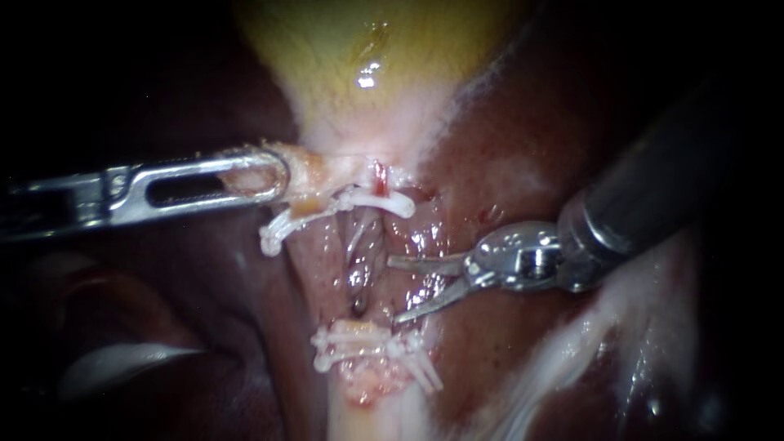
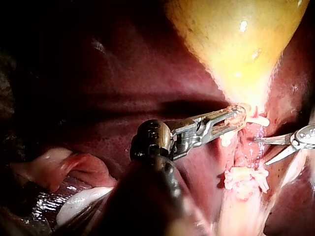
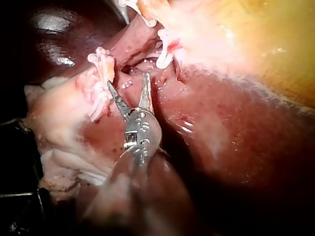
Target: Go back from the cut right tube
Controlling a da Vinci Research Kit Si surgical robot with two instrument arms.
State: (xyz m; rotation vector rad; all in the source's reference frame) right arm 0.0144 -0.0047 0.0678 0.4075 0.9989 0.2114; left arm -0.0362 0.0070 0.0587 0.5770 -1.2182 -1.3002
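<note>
The yellow gallbladder (image 1: 367,49) narrows down to a pale neck. My left instrument (image 1: 282,175) is shut on the tissue of that neck (image 1: 314,175). White clips (image 1: 359,204) sit on the upper tube stump, and more white clips (image 1: 367,347) sit on the lower stump (image 1: 367,392). Between them lies a wet open gap (image 1: 359,269). My right instrument (image 1: 394,290) has thin blades standing open just right of that gap, touching nothing. In the right wrist view the blades (image 3: 128,79) point between the two clip groups (image 3: 101,64) (image 3: 165,51).
Dark red liver (image 1: 506,147) surrounds the site on both sides. Whitish tissue (image 1: 588,335) runs under the right instrument's shaft. In the left wrist view, the left instrument (image 2: 236,115) reaches across the liver (image 2: 123,88), with pale folds (image 2: 74,201) beside its shaft.
</note>
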